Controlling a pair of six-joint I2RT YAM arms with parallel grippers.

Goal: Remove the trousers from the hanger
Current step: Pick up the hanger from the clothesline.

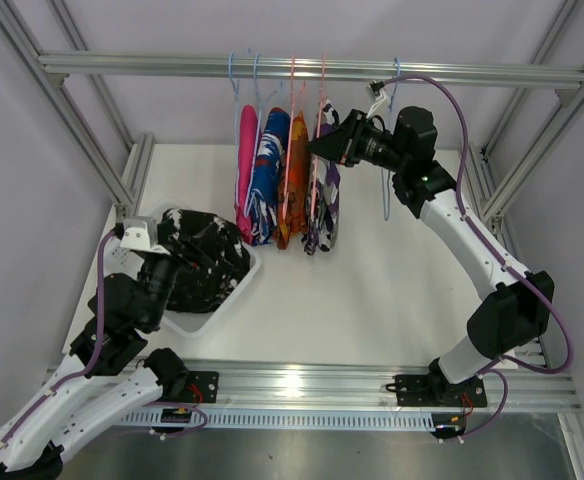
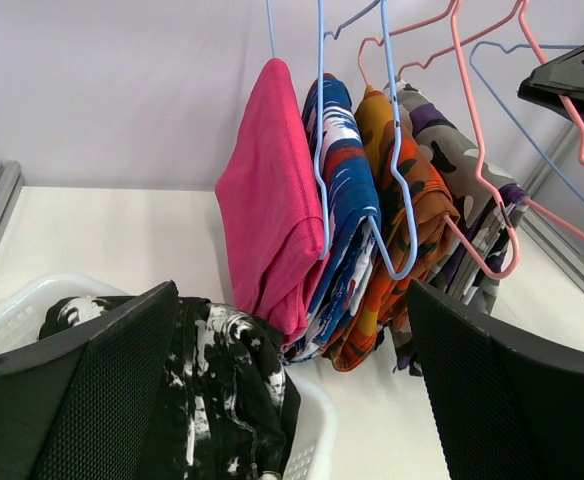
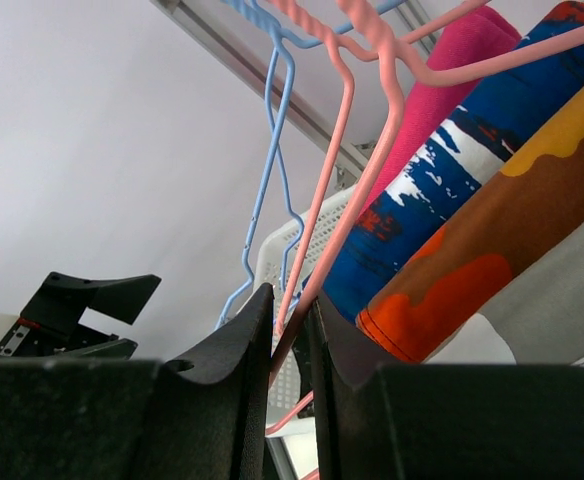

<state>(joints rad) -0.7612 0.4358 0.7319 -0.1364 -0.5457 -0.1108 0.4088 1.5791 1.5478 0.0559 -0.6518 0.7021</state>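
Four trousers hang folded on wire hangers from the rail: pink (image 1: 245,165), blue-white-red patterned (image 1: 269,175), orange (image 1: 296,185) and purple-white patterned (image 1: 326,205). Black trousers with white specks (image 1: 204,262) lie in the white basket (image 1: 234,300). My right gripper (image 1: 324,143) is up by the purple-white pair, shut on the wire of a pink hanger (image 3: 367,180); the wire runs between its jaws (image 3: 294,320). My left gripper (image 2: 292,400) hovers wide open over the basket and the black trousers (image 2: 222,380), holding nothing.
An empty blue hanger (image 1: 388,180) hangs to the right of my right gripper. The aluminium rail (image 1: 472,72) crosses the back of the cell, with frame posts at both sides. White tabletop (image 1: 372,290) lies in front of the hanging clothes.
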